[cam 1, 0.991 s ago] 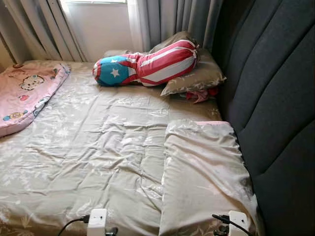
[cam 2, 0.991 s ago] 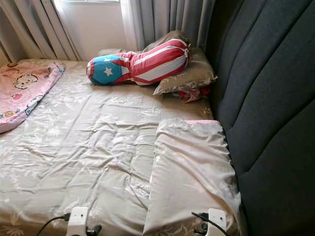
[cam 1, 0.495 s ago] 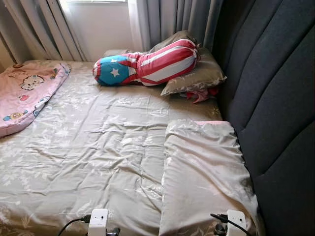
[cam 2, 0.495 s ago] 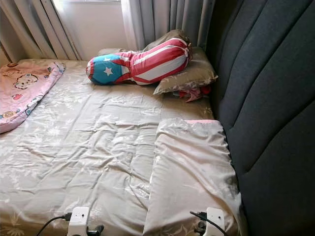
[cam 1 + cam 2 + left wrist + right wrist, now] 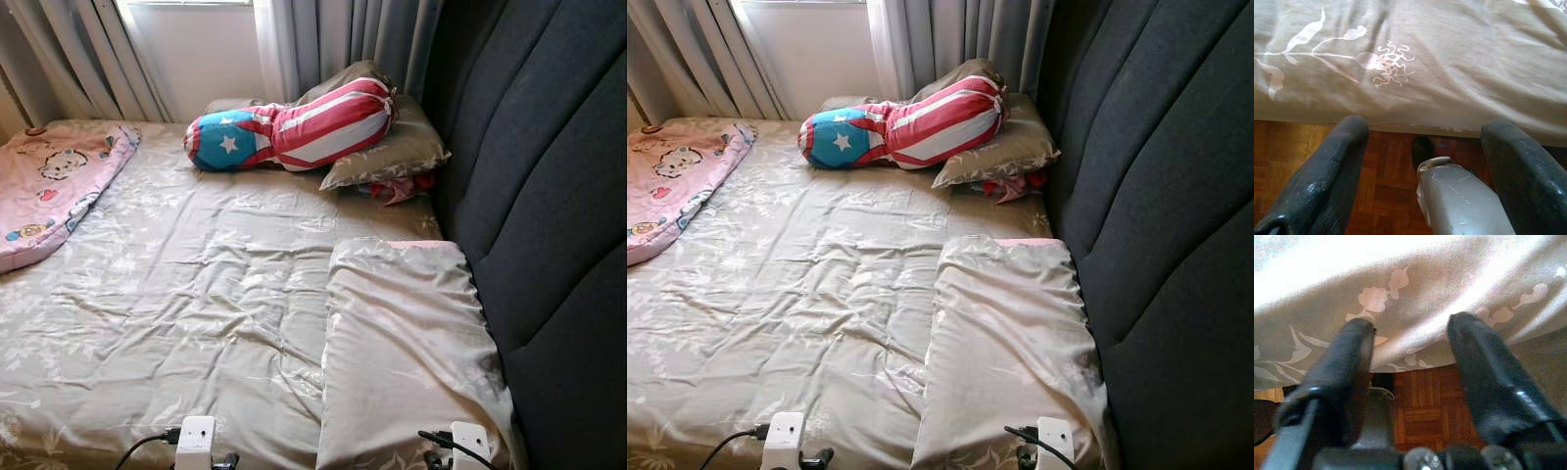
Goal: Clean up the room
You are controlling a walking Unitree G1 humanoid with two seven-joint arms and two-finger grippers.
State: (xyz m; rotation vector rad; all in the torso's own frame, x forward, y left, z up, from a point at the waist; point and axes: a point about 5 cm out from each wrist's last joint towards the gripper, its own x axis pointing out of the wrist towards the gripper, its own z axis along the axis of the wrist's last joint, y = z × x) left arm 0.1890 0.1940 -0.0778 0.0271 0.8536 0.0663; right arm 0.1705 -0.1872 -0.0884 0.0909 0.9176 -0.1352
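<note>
A bedroom, with a bed [image 5: 196,294] covered in a wrinkled beige floral sheet running up to grey curtains [image 5: 333,39] and a window at the far end, and a dark padded headboard [image 5: 549,196] along the right. The things to tidy lie well apart: a stars-and-stripes bolster [image 5: 294,127] rests at the far right on a beige pillow [image 5: 387,152], with a bit of red cloth [image 5: 397,189] tucked just under that pillow; a pink cartoon blanket [image 5: 49,186] lies bunched at the far left edge; a folded beige cover [image 5: 407,352] sits near right against the headboard. The left hand [image 5: 1425,147] hangs low at the near edge of the mattress, fingers apart and empty, above a parquet floor [image 5: 1298,147]; the right hand [image 5: 1410,362] is likewise spread and empty, just above the overhanging sheet. Likely troubles: from so low, a dipping finger could snag the draped sheet and drag it, rumpling the bed further. The bolster and the blanket are far across the mattress, so a long reach may overbalance the robot or yield only a pinch of fabric. The soft bolster may also sag and slip from a two-finger grip.
</note>
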